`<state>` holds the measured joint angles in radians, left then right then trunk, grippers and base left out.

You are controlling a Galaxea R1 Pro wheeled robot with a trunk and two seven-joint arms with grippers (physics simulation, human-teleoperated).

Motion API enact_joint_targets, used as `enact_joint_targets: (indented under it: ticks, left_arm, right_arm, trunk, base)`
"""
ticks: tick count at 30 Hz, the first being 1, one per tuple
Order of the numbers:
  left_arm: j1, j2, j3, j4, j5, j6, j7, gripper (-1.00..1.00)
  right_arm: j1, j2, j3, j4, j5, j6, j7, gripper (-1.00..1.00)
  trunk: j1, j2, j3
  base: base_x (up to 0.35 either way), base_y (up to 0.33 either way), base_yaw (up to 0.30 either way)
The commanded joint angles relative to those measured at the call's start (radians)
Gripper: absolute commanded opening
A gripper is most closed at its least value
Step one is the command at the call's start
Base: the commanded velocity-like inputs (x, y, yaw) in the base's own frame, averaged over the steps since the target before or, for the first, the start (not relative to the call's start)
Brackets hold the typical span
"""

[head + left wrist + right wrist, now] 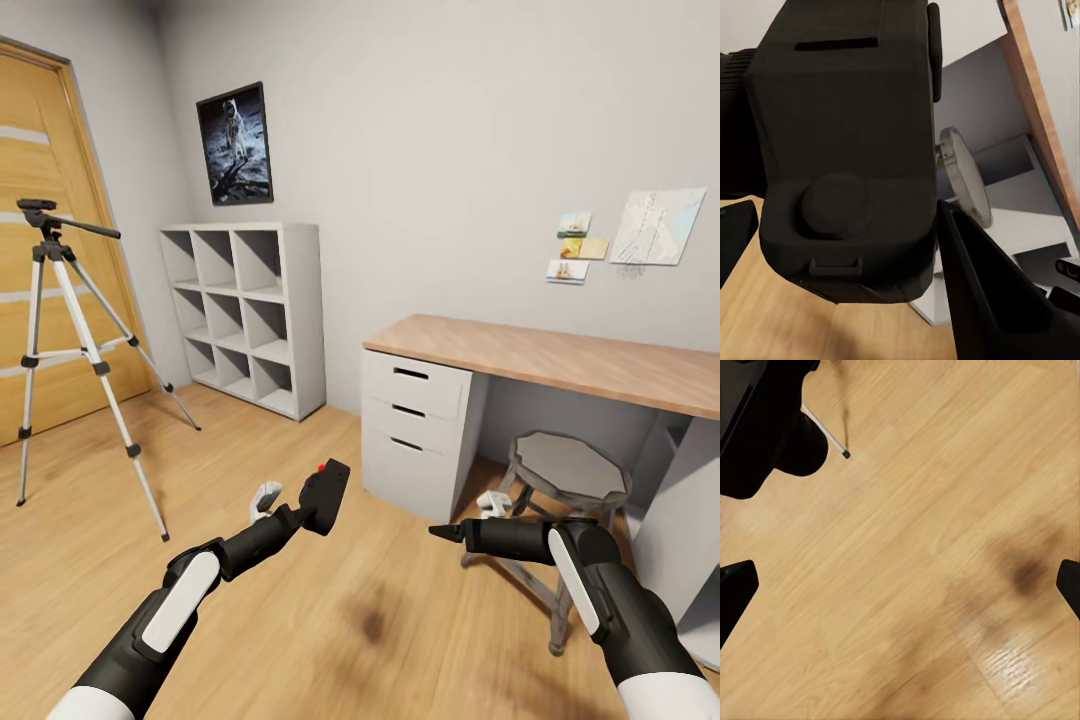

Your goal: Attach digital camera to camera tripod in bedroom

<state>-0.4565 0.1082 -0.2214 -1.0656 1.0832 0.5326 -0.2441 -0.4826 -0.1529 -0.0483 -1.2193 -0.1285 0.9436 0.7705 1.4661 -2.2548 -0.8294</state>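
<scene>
Left fingers [300, 512] clamp digital camera [325, 496] (upright, red dot uppermost); right fingers [447, 533] apart.

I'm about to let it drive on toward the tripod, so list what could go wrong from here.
1. The left gripper carries the camera out in the air over bare floor; a slip could drop it.
2. The tripod stands on thin splayed legs, and a bump from the arm or base might tip it.
</scene>
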Motion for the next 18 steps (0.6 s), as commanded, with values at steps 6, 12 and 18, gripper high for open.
enact_joint_targets:
  ticks: [6,12,18]
  left_arm:
    - [-0.001,0.001,-0.001,0.001,0.003,0.001,-0.003,-1.00]
    - [-0.001,0.001,-0.001,0.001,0.003,0.001,-0.003,-1.00]
    - [-0.001,0.002,-0.001,0.001,0.003,-0.002,-0.003,-1.00]
  right_arm:
    - [-0.001,-0.001,-0.001,0.000,-0.007,0.007,-0.002,1.00]
    - [-0.001,-0.001,-0.003,0.000,-0.008,0.007,-0.002,1.00]
    - [-0.001,-0.001,-0.004,0.000,-0.007,0.010,-0.002,1.00]
  trunk:
    - [-0.023,0.042,0.018]
    - [-0.046,0.084,0.037]
    - [-0.069,0.126,0.055]
  base:
    - [0.000,0.000,0.000]
    - [0.000,0.000,0.000]
    - [0.000,0.000,0.000]
